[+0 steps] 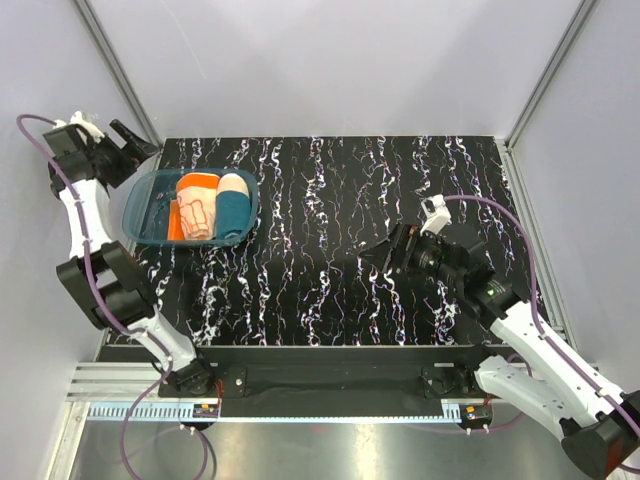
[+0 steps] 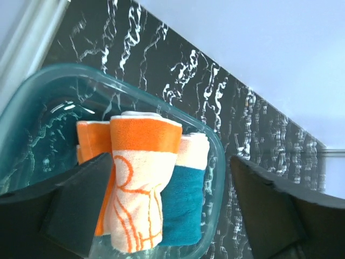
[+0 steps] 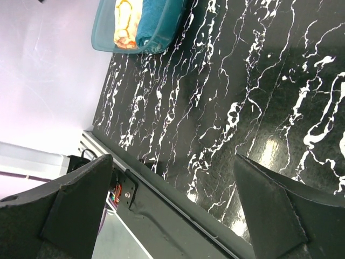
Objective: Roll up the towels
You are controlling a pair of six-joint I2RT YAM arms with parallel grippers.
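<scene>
The orange towel (image 1: pixel 196 205) and the teal-blue towel (image 1: pixel 233 205) lie rolled side by side inside the translucent blue tray (image 1: pixel 140 205) at the table's far left. In the left wrist view the orange towel (image 2: pixel 137 183) shows its cream side with an orange line drawing, and the teal-blue towel (image 2: pixel 186 199) lies to its right. My left gripper (image 1: pixel 130 140) is open and empty, raised beyond the tray's far left corner. My right gripper (image 1: pixel 392 247) is open and empty over the table's right half, far from the towels. The right wrist view shows both rolls (image 3: pixel 143 19) in the tray.
The black marbled table (image 1: pixel 330 200) stretches between the tray and my right arm. White walls and metal frame posts (image 1: pixel 115 70) close the back and sides. The table's marbled top lies under my right gripper.
</scene>
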